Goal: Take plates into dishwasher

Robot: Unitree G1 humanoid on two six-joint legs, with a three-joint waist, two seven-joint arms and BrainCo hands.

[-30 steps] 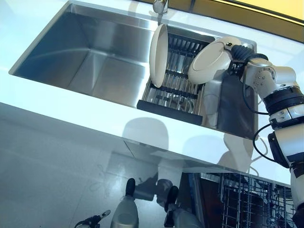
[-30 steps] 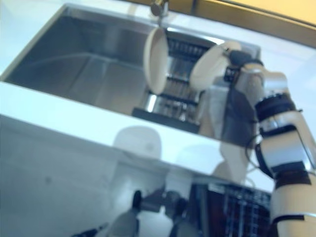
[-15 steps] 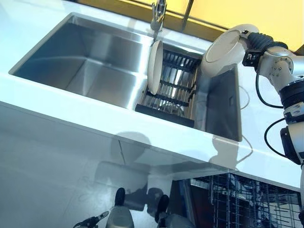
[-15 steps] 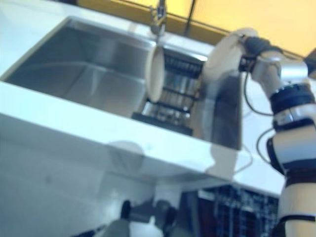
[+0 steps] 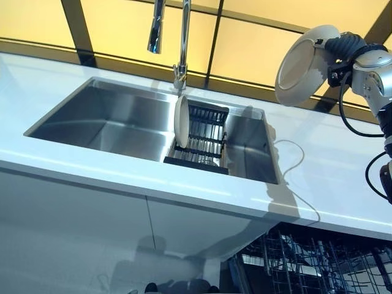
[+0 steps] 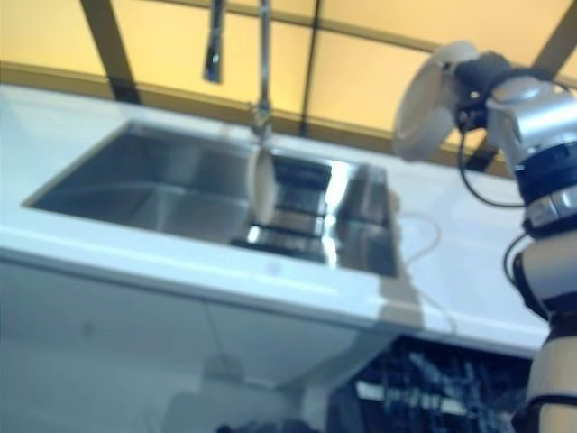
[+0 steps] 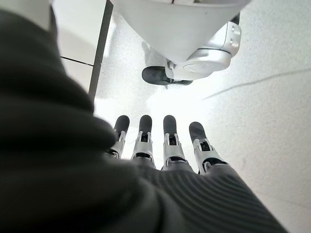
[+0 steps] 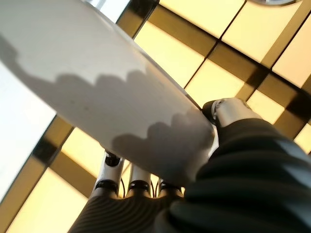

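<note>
The right hand (image 5: 335, 54) is clamped on the rim of a white plate (image 5: 299, 66), thumb on one face and fingers behind the other as the right wrist view shows, and holds it high in the air, above and to the right of the sink (image 5: 110, 122), over the white counter (image 5: 331, 184). A second plate (image 5: 181, 121) stands upright on its edge in the dark drying rack (image 5: 205, 138) that sits in the right part of the sink, just below the tap (image 5: 177, 37). The open dishwasher (image 5: 318, 266) with its wire rack shows below the counter, down and to the right of the sink, and I see no plate in the part that is visible. The left hand (image 7: 160, 145) hangs low by the floor with fingers straight and apart, holding nothing. So, as I judge it, one plate is lifted but not yet lowered in, and the other waits untouched
</note>
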